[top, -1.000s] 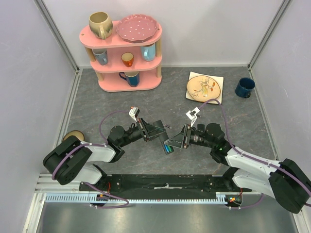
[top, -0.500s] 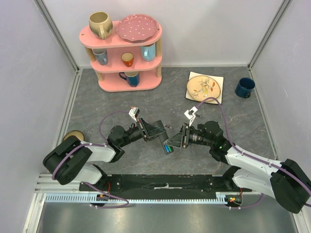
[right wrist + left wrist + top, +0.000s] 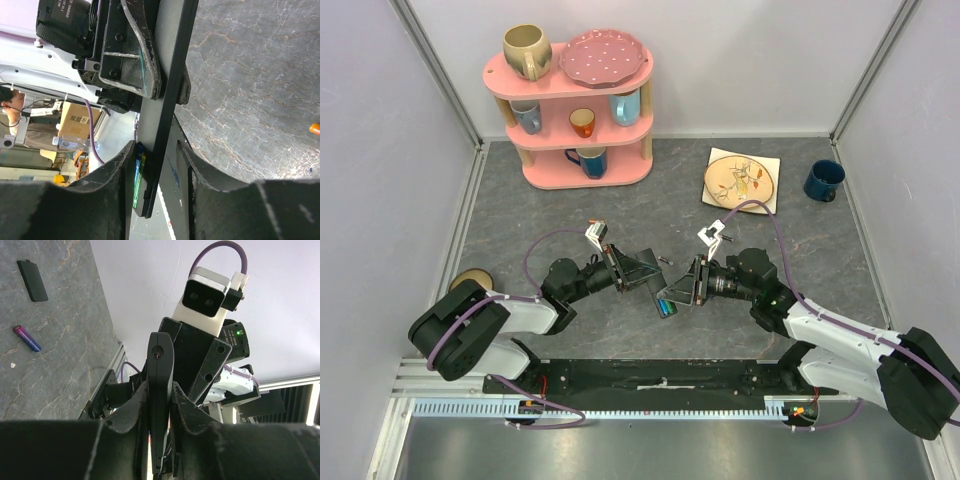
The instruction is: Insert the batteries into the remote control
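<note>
Left pincer (image 3: 159,396) seen from its own wrist: my two fingers are pressed together on the thin edge of one slim flat black remote control (image 3: 160,352), which sits edge-on between them and points toward my other wrist's white camera housing (image 3: 206,292). On the grey stone-patterned tabletop (image 3: 65,355) lie one purple-and-blue battery (image 3: 26,338) and, apart from it, one flat black rectangular cover (image 3: 32,273). From the right wrist, my right pincer (image 3: 156,150) has a finger close on each side of the remote's lower end; whether they press it I cannot tell. Green and blue batteries (image 3: 139,175) sit in the remote beside one finger, their number unclear, and one orange battery end (image 3: 315,129) shows at the picture's edge. Printing on a brown cardboard box (image 3: 75,120) is too small to read. From above, both my arms are bent low and reach inward, the wrists meeting over the table's middle. Behind stand one pink three-tier shelf (image 3: 570,100), one flowered plate (image 3: 738,180) and one dark blue mug (image 3: 823,180).
</note>
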Tool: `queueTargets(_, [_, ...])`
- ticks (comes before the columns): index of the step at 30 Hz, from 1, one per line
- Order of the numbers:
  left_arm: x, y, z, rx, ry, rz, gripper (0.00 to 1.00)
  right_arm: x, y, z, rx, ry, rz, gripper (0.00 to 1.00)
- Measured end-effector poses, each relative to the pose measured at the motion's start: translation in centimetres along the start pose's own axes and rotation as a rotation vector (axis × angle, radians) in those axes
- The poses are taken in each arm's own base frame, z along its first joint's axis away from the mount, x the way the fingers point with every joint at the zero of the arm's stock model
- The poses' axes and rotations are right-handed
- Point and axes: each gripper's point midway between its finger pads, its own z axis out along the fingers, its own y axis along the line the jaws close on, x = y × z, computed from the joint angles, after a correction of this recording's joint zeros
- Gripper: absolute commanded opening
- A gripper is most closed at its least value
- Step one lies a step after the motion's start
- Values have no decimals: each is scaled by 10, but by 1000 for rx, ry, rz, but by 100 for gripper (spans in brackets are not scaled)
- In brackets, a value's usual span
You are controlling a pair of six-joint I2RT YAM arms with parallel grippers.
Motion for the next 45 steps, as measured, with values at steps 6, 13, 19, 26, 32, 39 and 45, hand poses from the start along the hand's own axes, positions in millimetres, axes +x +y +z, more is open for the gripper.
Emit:
queueTargets(6, [0,-2,0,10,0,4,2,-1,-3,-1,22,-11,13,61])
queueTargets(13, [0,-7,0,28,-1,13,2,-5,4,-5,14,-31,14,61])
queueTargets(19, [-1,-8,0,32,-1,15,2,-3,10,-8,-6,-20,11,58])
queueTargets(26, [-4,-18,6,59,-3,28,2,4,11,-10,-15,15,18,55])
queueTargets(32, [-5,-21,8,67,-3,33,2,4,14,-11,-26,20,13,54])
queueTargets(39, [-5,-21,8,68,-3,33,2,6,14,-13,-21,22,14,59])
queueTargets(45, [-5,-21,8,68,-3,34,2,7,14,-16,-8,23,7,56])
